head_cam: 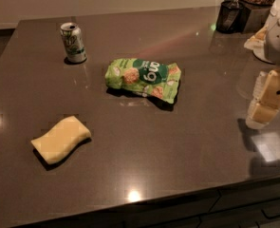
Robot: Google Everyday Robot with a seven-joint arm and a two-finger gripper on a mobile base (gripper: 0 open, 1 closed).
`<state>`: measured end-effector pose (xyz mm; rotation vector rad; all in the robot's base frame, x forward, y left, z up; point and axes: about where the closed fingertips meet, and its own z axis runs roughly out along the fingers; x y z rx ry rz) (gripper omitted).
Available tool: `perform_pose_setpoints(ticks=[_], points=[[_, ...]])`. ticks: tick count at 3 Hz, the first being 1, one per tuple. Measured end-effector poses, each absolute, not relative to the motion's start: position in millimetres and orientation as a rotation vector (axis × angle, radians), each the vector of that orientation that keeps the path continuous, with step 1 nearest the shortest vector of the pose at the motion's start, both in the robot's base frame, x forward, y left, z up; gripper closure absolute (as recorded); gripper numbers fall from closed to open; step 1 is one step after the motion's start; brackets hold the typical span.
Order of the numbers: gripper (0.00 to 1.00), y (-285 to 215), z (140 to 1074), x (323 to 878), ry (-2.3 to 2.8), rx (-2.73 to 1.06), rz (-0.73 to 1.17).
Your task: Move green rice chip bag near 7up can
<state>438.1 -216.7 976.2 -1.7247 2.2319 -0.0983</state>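
Observation:
The green rice chip bag [144, 78] lies flat near the middle of the dark countertop [177, 146], its dark green round logo facing up. The 7up can [73, 42] stands upright at the back left, about a bag's length to the left of the bag and a little further back. My gripper [266, 100] hangs at the right edge of the view, well above the counter, well to the right of the bag and apart from it. It holds nothing that I can see.
A pale yellow sponge [61, 138] lies at the front left. A dark container [228, 16] and other items stand at the back right corner. The white arm body [279, 30] fills the upper right. The counter's front edge runs along the bottom.

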Motion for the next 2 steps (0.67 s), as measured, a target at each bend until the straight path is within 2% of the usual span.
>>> perform_pose_setpoints(ticks=[2], points=[[0.00,-205.7,975.1,457.6,2.219,-1.713,-0.093]])
